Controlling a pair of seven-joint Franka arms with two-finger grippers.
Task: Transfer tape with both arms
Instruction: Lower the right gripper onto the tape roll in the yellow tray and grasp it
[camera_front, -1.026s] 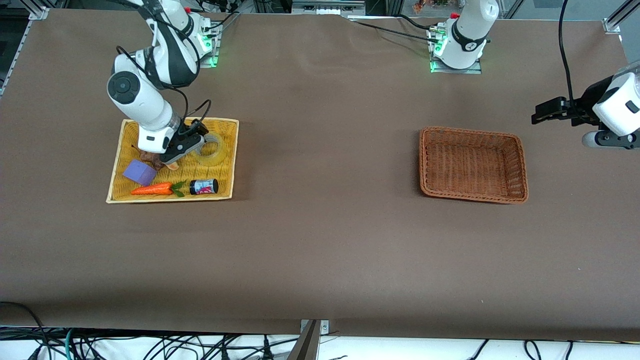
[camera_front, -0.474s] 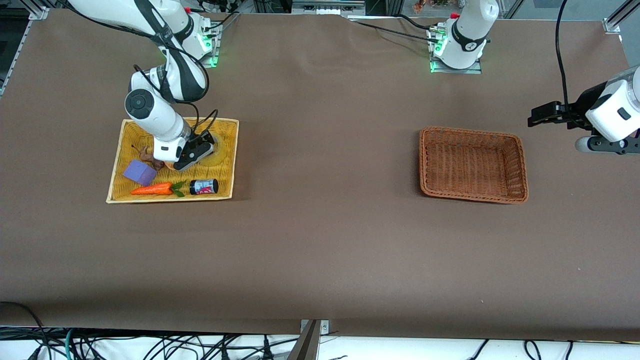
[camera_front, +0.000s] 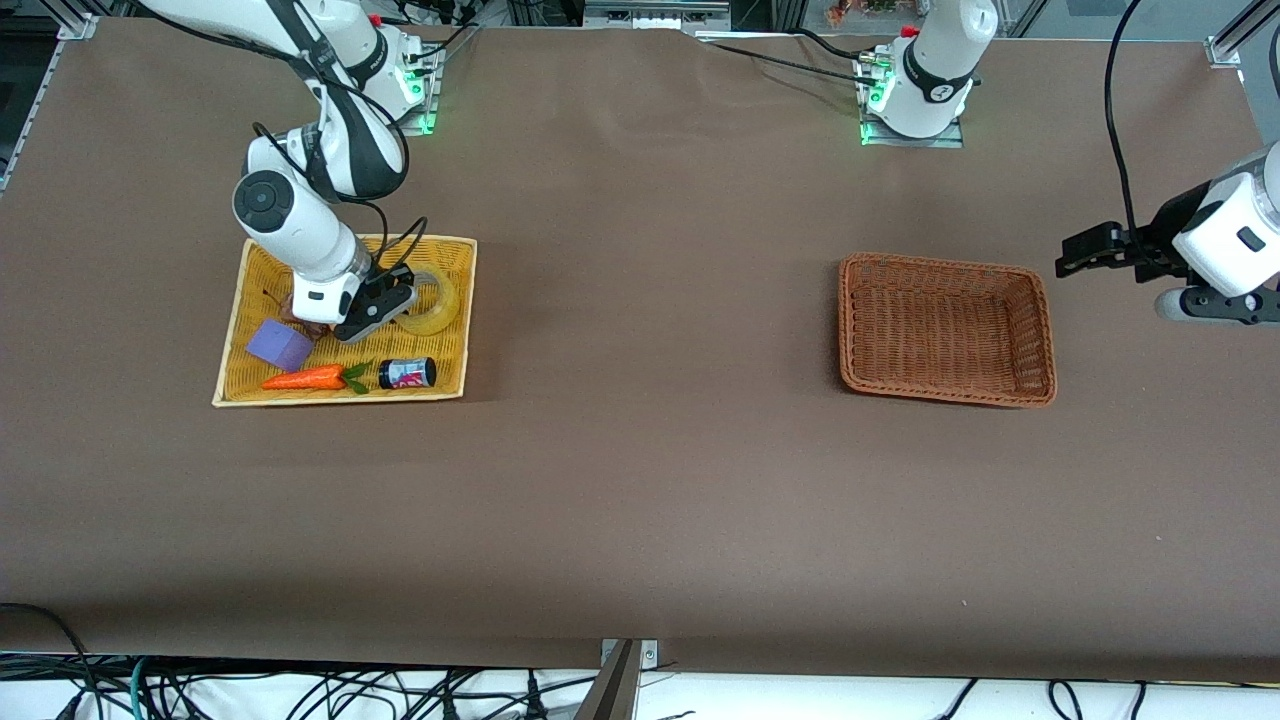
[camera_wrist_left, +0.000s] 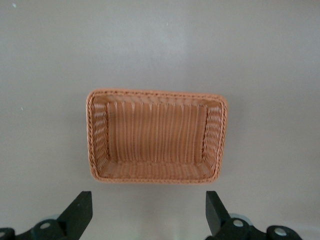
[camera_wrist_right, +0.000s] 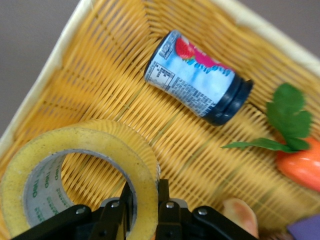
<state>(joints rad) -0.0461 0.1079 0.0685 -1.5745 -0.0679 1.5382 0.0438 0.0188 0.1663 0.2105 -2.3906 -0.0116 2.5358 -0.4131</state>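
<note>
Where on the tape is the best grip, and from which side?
On its wall, one finger inside the core and one outside, coming from above. The tape is an open ring in the yellow tray; the right gripper already pinches its wall that way.

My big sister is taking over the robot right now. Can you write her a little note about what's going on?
Right gripper: shut on the tape, pinching the roll's wall, one finger inside the ring, in the yellow tray.
Left gripper: open, holding nothing, waiting in the air above the table by the brown basket.
Tray also holds a jar, a carrot and a purple block.
Done: tape gripped.
Left: lift it, hand it to the left gripper; the brown basket looks like the likely drop spot.
</note>
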